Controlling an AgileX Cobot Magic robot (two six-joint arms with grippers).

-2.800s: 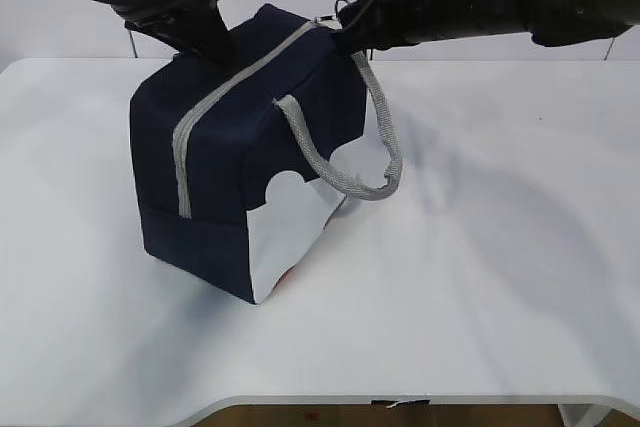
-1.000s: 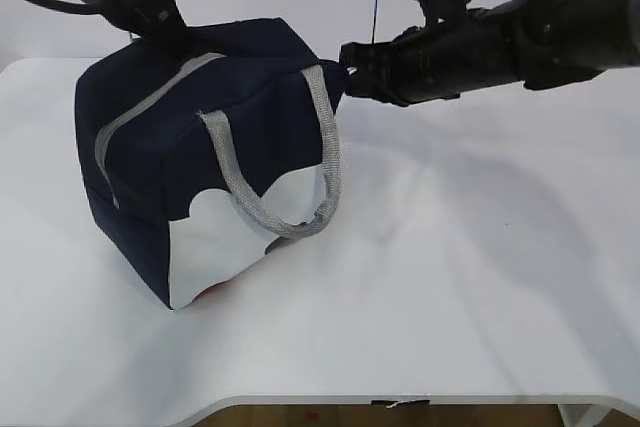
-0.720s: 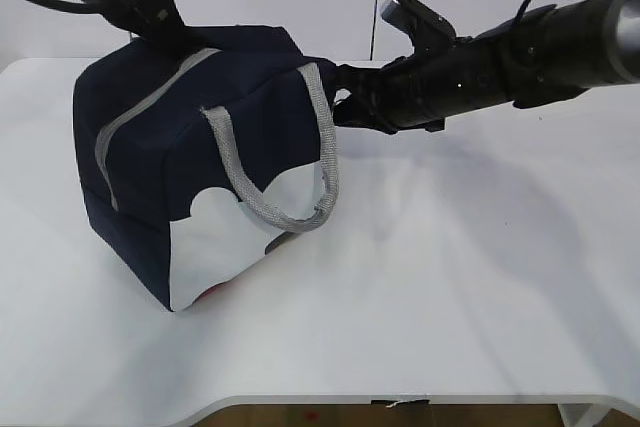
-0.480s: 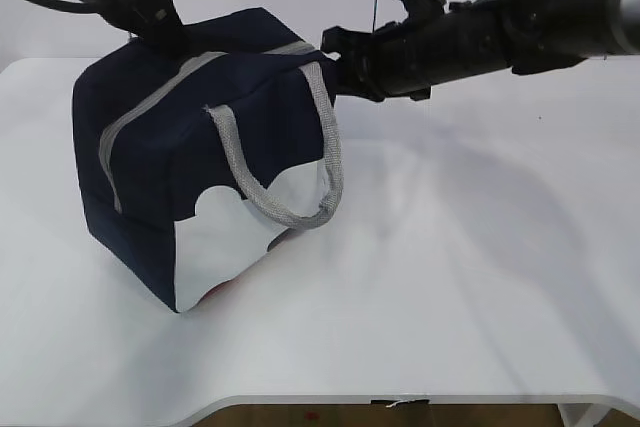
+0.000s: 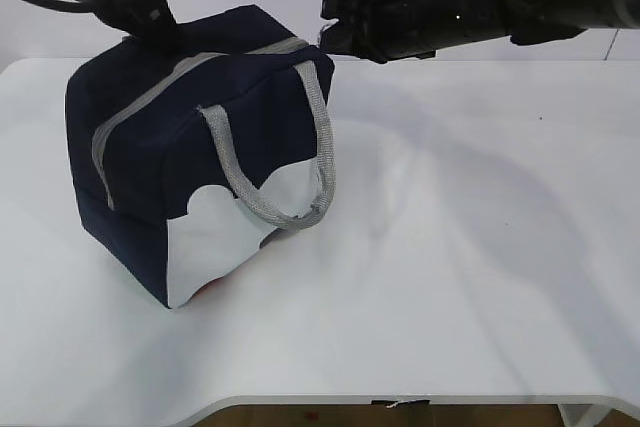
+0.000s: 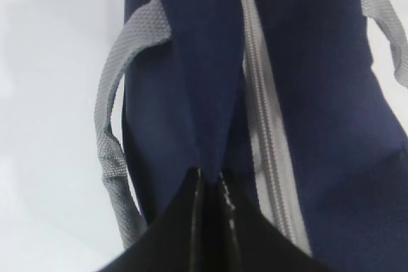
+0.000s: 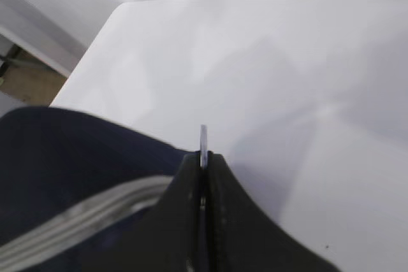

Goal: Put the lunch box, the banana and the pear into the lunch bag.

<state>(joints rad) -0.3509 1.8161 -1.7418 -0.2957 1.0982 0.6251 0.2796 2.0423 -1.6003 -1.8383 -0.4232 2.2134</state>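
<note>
The navy lunch bag (image 5: 200,137) stands tilted on the white table, its grey zipper (image 5: 160,97) closed along the top and one grey handle (image 5: 270,207) hanging down its side. My left gripper (image 5: 160,35) is shut on a fold of the bag's fabric at the far top corner; in the left wrist view this gripper (image 6: 209,173) pinches navy cloth beside the zipper (image 6: 261,125). My right gripper (image 5: 330,35) is shut on the thin metal zipper pull (image 7: 203,137) at the bag's right top end. The lunch box, the banana and the pear are hidden.
White table (image 5: 470,247) stretches to the right of and in front of the bag. The second grey handle (image 6: 111,144) hangs off the bag's far side. A small reddish patch (image 5: 205,287) shows under the bag's white lower panel.
My right gripper dipped, then rose up and slightly left with the zipper pull. The bag has shifted a little to the left; the left gripper has closed on its fabric.
</note>
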